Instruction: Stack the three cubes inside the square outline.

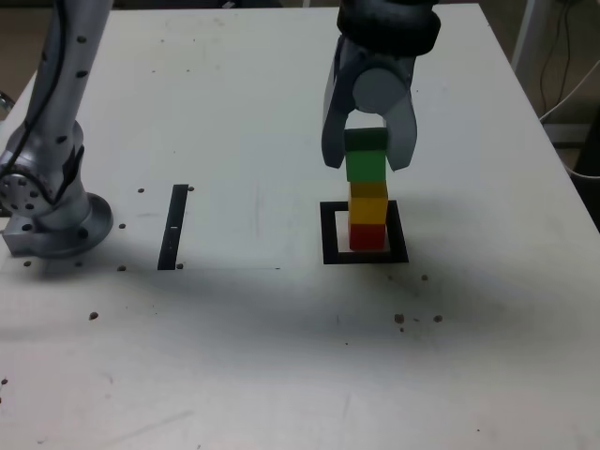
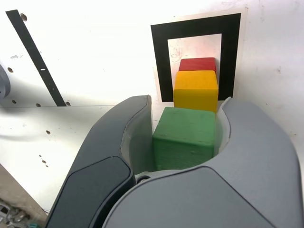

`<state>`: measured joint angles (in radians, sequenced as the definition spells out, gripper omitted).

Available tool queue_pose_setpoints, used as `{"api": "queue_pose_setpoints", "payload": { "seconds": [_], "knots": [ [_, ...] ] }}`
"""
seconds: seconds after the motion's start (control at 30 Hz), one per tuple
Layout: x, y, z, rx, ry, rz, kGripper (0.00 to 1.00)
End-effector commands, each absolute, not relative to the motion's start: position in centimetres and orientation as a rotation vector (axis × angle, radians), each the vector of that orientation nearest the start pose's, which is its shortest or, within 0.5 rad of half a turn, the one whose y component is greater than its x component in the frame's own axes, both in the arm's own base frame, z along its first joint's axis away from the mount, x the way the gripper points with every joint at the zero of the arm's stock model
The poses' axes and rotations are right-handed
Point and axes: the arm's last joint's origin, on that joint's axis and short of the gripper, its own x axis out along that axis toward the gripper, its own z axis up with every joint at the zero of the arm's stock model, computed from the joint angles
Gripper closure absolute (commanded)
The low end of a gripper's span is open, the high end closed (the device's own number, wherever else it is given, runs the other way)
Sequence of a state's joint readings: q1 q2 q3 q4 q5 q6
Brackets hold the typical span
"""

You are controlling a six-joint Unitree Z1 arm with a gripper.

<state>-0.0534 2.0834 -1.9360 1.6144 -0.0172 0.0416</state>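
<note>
Holding the green cube (image 1: 366,166), the tool (image 1: 368,161) is closed narrow, with one finger on each side of this cube. The cube sits between the fingertips — in the exterior view it is directly above the yellow cube (image 1: 367,209). I cannot tell if the green one already touches the yellow one.

Below the tool, the yellow cube stands on the red cube (image 1: 367,237), and the red is the lowest of the three. The red cube is inside the square outline (image 1: 330,236) — nearer to its right side in the exterior view. Further out on the desk (image 1: 253,347), the black strip (image 1: 172,228) lies well apart, to the exterior view's left.
</note>
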Motion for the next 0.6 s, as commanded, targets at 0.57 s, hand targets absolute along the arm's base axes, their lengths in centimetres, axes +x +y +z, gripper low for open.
{"api": "queue_pose_setpoints", "payload": {
  "seconds": [0.57],
  "knots": [
    [38.2, -2.2, 29.4, 0.076, 1.813, -0.089, 0.39]
  ]
}}
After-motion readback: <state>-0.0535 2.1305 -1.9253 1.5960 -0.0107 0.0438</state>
